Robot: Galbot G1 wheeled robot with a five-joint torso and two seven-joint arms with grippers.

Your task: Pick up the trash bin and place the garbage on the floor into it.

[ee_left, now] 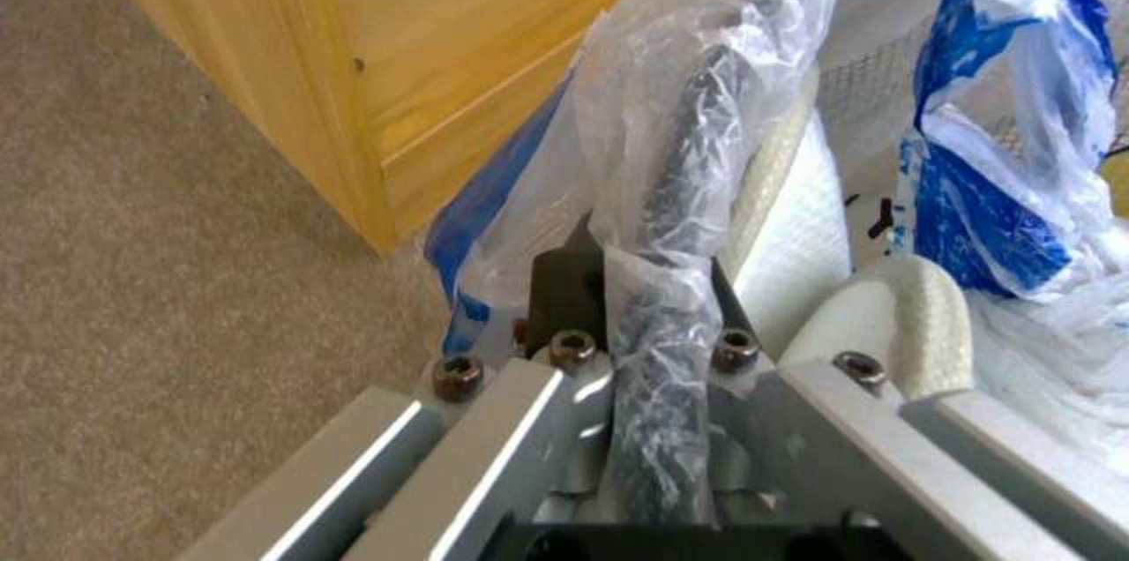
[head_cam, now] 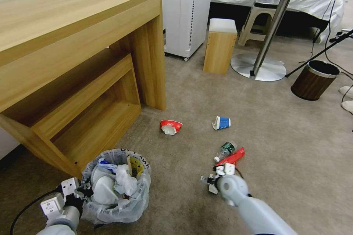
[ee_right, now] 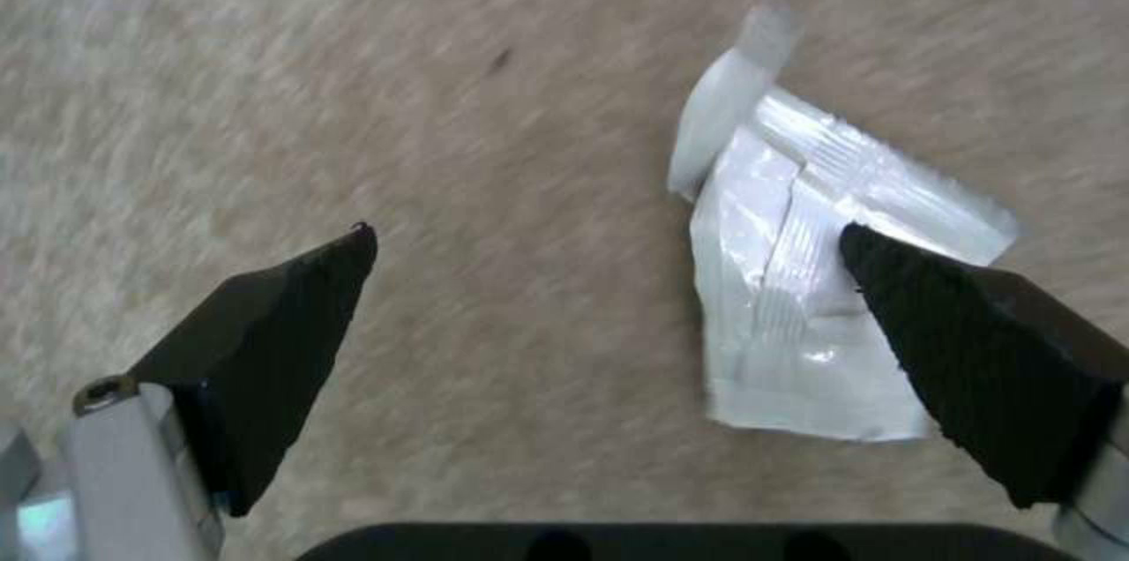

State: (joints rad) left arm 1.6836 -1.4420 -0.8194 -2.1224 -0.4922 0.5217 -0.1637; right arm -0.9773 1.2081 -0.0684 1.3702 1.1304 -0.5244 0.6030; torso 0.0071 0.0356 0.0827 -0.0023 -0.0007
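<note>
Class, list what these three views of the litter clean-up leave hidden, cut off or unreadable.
- Head view: lettering on the trash bin rim is too small to read.
- Head view: the right gripper hides the floor beneath it.
- Left wrist view: the bag hides the left gripper fingertips.
- Right wrist view: a fingertip covers part of the white wrapper.

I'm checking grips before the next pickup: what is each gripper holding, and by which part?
The left gripper is shut on the trash bin, pinching its bag-covered rim. The right gripper is open above a clear wrapper on the floor, holding nothing.
</note>
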